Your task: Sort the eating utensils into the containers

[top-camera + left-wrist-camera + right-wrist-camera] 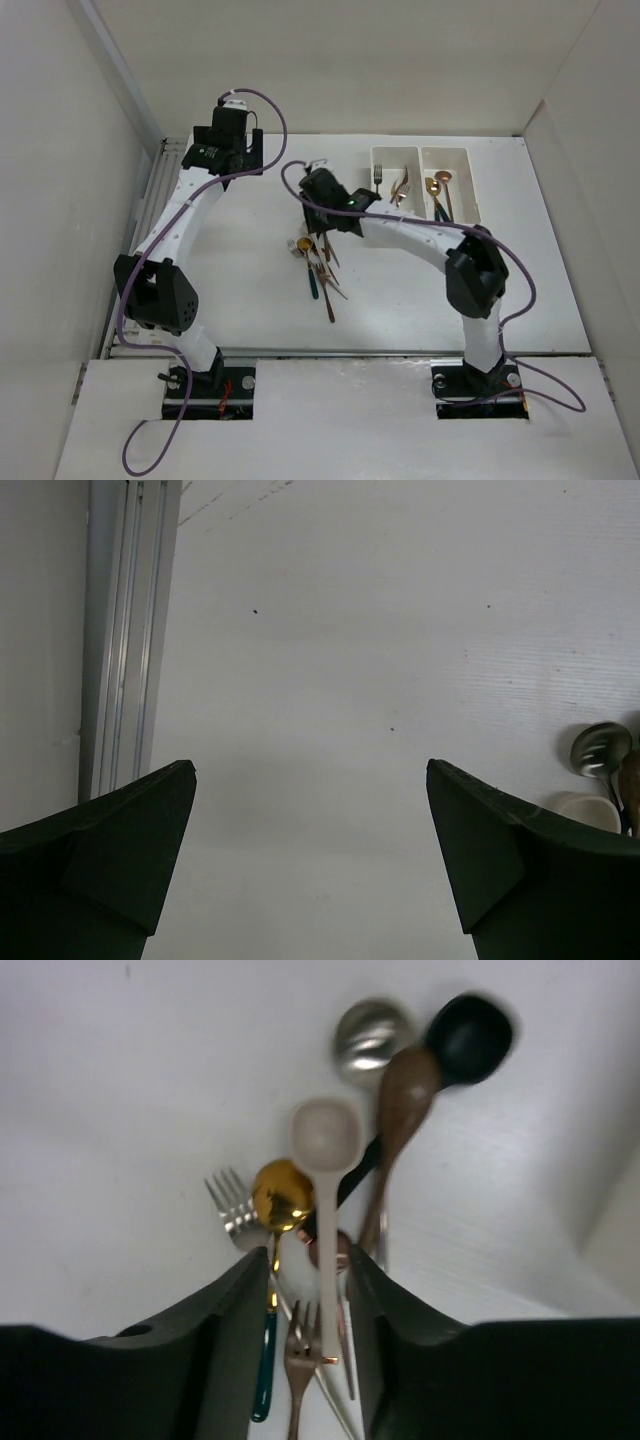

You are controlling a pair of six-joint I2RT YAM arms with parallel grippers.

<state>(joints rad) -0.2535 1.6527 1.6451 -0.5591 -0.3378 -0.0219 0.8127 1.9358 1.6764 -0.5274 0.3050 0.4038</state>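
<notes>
**Right gripper above the loose utensils, left gripper spread wide over bare table**

In the right wrist view we see the right gripper [306,1256] above the pile, its two dark fingers standing partway apart. Several handles are seen through the gap between them. These are the pale stem of a white spoon [325,1132], a copper fork [299,1338] with its tines pointing away from the camera, and the teal handle of a gold spoon [282,1196] lying clear of the fingers. The fingers are not pinching any of these, though we cannot tell whether they are straddling them.

Just beyond the fingertips a silver fork [231,1206] lies beside the gold spoon. Farther out are a brown spoon [408,1085], a black spoon [468,1036] and a silver spoon [370,1034], their heads close together.

From above, the remaining eating utensils [320,268] form a loose heap on the white table [240,270], under and just near of the right wrist. The containers [420,152] sit at the far right of the table, apart from the heap. The compartment nearer the heap holds a fork and a copper piece, and the farther one holds copper-headed spoons.

The left gripper [310,850] is spread wide with nothing between its fingers. It hangs over bare table near the metal rail [125,630] at the far left.
</notes>
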